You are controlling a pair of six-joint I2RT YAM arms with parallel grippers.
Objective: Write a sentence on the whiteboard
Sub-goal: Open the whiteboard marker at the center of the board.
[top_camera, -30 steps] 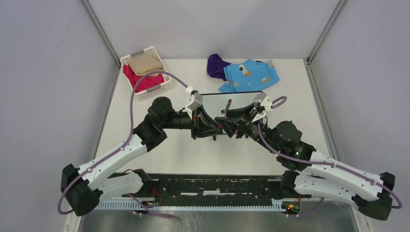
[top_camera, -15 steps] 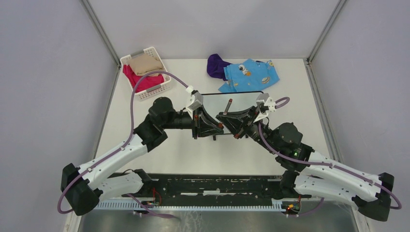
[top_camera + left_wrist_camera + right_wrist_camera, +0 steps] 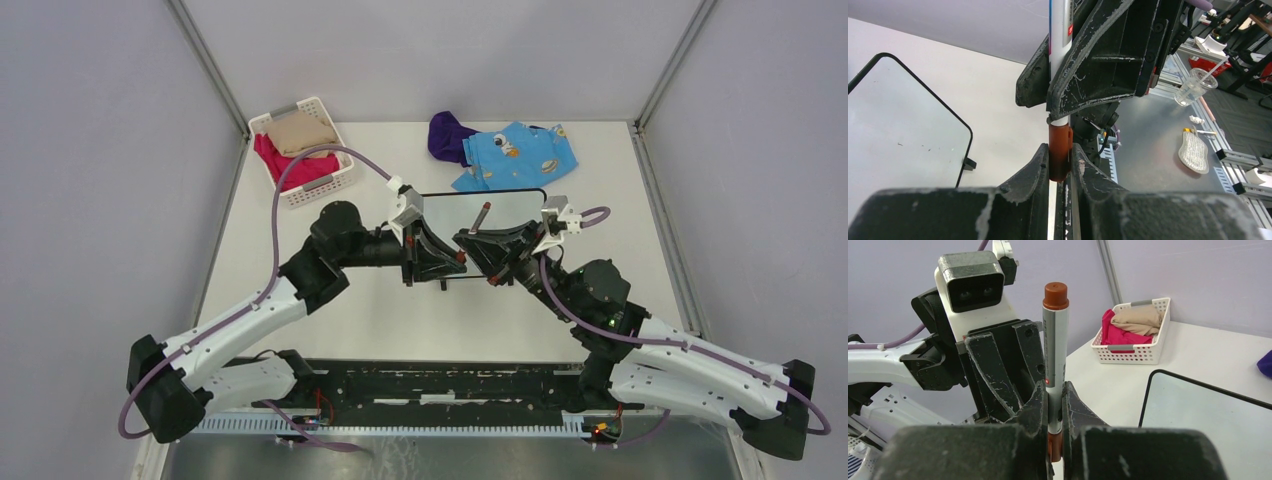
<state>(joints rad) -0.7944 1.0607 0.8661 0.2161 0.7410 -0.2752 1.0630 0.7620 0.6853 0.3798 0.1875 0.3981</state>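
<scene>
My right gripper point(image 3: 1054, 386) is clamped tight on the white barrel of the marker point(image 3: 1054, 340); my left gripper point(image 3: 1060, 150) is closed on its reddish-brown cap point(image 3: 1058, 134); both arms hold the one pen between them, their fingers almost touching. In the right wrist view the marker stands upright in the centre of the frame, brown end plug at the top, cap end at the bottom edge; in the overhead view its free end pokes toward the top of the frame, just above the two grippers in the middle. I judge the step in hand to be uncapping; the pull must run along the pen's long axis, the left drawing the cap away from the right. The whiteboard point(image 3: 512, 204) lies flat on the table, beneath and beyond the grippers; I see no sentence on it, only faint specks. The right arm has the barrel, so I expect the writing falls to it; the tip must then swing down onto the board.
</scene>
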